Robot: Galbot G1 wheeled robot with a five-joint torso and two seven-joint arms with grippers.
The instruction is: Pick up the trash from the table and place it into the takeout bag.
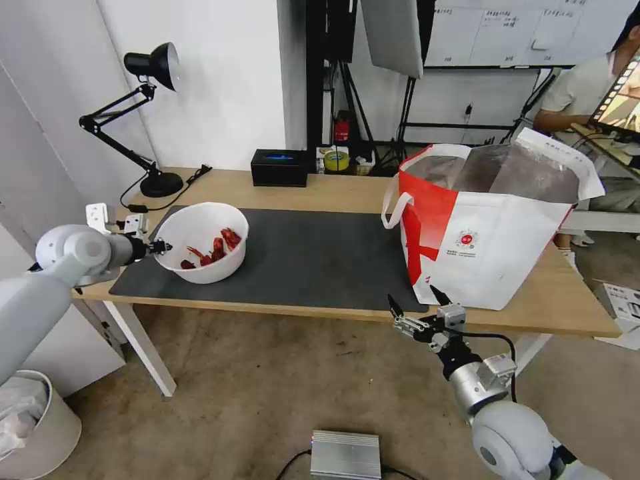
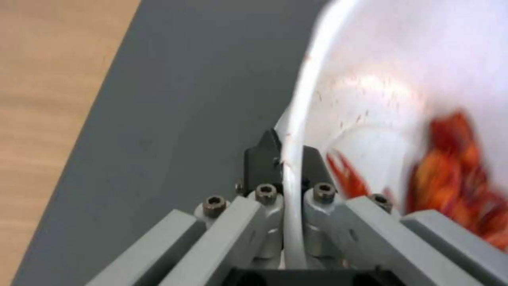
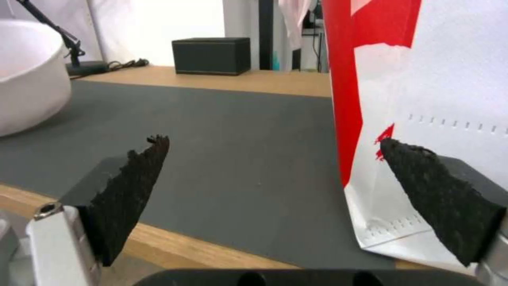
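- The left gripper (image 1: 162,247) is clamped on the rim of the white bowl (image 1: 200,241); in the left wrist view its dark fingers (image 2: 263,157) pinch the thin white wall from both sides, one outside and one inside.
- The bowl is round, smooth and deep, and holds a small heap of red shells (image 1: 215,249) against its inner side; fine reddish specks dot the inside wall. It sits at the left end of the dark grey mat (image 1: 313,253), tipped a little.
- The mat is flat, matte and rectangular, and covers part of the table (image 1: 333,190), a light wooden top on white legs.
- The right gripper (image 1: 417,305) hangs just off the table's near edge, below the front corner of the takeout bag (image 1: 497,253). Its jaws stand wide apart with nothing between them; the finger pads (image 3: 132,178) are black, wedge-shaped and rough-textured.
- The takeout bag stands upright at the right end of the table, partly on the mat. It is white with a broad red panel, a small round red logo, white loop handles and a crinkled silver foil lining at its open mouth. What lies inside it cannot be made out.
- A black box (image 1: 279,167) and a black desk lamp (image 1: 143,113) stand along the far edge.
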